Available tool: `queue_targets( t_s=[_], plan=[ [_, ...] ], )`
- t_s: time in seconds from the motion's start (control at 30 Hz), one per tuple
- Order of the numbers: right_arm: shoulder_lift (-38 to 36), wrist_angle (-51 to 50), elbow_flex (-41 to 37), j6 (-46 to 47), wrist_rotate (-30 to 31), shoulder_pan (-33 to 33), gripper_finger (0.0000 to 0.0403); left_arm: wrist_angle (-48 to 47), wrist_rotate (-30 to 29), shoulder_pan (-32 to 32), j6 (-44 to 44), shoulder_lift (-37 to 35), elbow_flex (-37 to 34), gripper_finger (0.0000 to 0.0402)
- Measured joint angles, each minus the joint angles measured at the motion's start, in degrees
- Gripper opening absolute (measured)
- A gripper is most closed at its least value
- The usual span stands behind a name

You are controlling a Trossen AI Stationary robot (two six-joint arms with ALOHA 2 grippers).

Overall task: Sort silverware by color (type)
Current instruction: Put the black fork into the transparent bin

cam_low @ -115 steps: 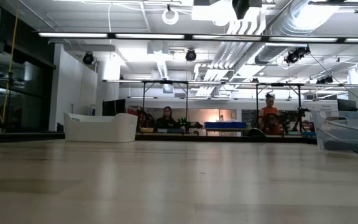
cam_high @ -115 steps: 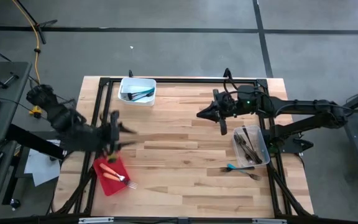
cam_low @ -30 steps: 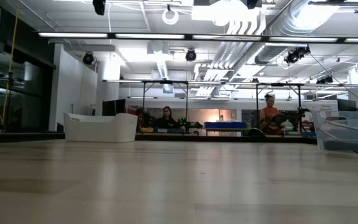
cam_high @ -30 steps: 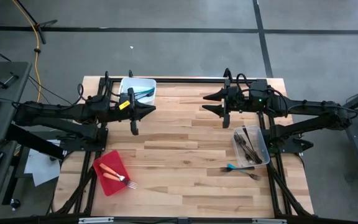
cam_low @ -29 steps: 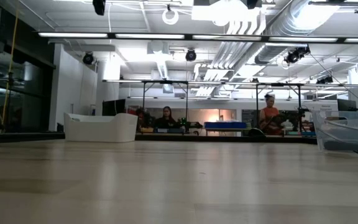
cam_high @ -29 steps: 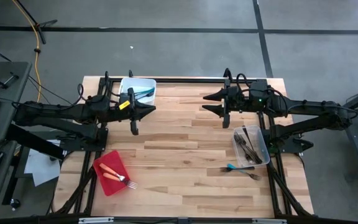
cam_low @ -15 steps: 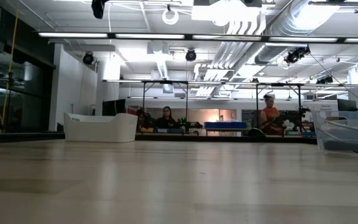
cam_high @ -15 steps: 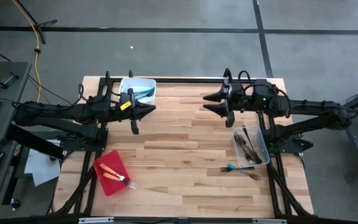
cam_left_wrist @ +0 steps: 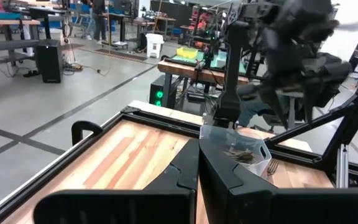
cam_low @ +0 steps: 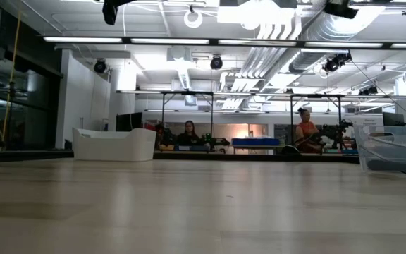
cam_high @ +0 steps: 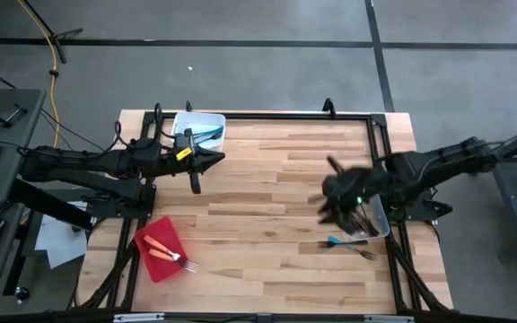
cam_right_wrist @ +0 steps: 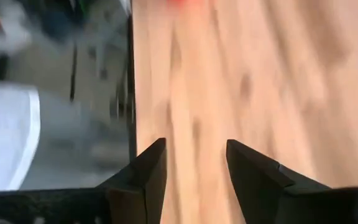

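My left gripper point(cam_high: 215, 158) hovers shut and level above the table's far left, beside the white tub point(cam_high: 197, 131) that holds teal utensils point(cam_high: 206, 135). Its fingers point(cam_left_wrist: 198, 167) are closed on nothing. My right gripper point(cam_high: 330, 203), blurred, hangs tipped downward above the wood just left of the clear tub point(cam_high: 372, 218) of dark utensils point(cam_left_wrist: 240, 157). Its fingers point(cam_right_wrist: 194, 147) stand open with only bare wood between them. A teal fork point(cam_high: 335, 240) and a grey fork point(cam_high: 363, 253) lie flat on the table near that tub. Orange forks point(cam_high: 162, 252) lie on the red tray point(cam_high: 147, 239).
A black frame point(cam_high: 258, 116) runs round the table's edges. Bare wood stretches across the table's middle point(cam_high: 258, 224). In the low view the white tub point(cam_low: 114, 144) and clear tub point(cam_low: 393, 149) stand at the far side; people sit and stand in the room behind.
My right gripper has swung from the table's far right toward the near edge and downward, tipping its fingers down and rolling, ending beside the clear tub; its fingers have opened. My left gripper has moved from near the red tray to beside the white tub; the silverware has kept still.
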Motion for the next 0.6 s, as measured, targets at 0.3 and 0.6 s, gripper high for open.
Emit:
queue_targets(
  t_s=[0.3, 0.6],
  plan=[
    [9.31, -8.66, -0.07, 4.77, -0.14, 13.28, 0.0152, -0.31, -0.02, 0.00, -0.04, 0.01, 0.00, 0.0000],
    [22.63, -8.59, -0.09, -3.85, 8.38, 17.98, 0.0152, -0.35, -0.02, 0.00, -0.04, 0.02, 0.00, 0.0000]
  ],
)
